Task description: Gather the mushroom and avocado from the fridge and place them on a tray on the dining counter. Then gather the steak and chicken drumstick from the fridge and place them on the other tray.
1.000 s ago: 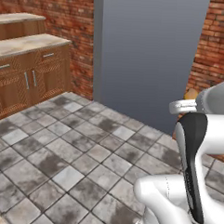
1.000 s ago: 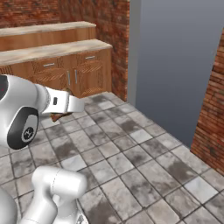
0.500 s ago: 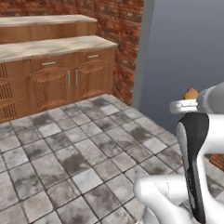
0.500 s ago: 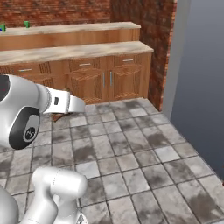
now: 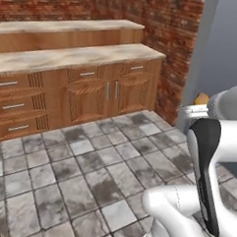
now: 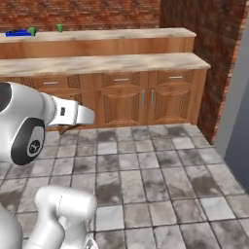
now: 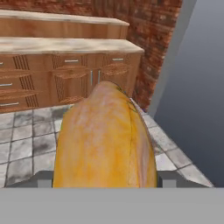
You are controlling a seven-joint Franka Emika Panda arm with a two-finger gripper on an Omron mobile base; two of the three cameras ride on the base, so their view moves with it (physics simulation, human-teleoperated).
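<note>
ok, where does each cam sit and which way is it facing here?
Left base view: behind the arm, to its left, facing wooden cabinets and brick wall; white arm lower right.
Right base view: behind, to its right, same cabinets; arm lower left.
Hand view: on the hand, along the gripper, over the chicken drumstick it holds.
Shared: cabinets, tiled floor.

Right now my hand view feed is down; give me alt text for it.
A large tan-orange chicken drumstick sits between the gripper's fingers, stretching away from the camera and covering the middle of the picture. Behind it are wooden cabinets under a beige counter, a grey tiled floor, a brick wall and a flat grey panel at right.
</note>
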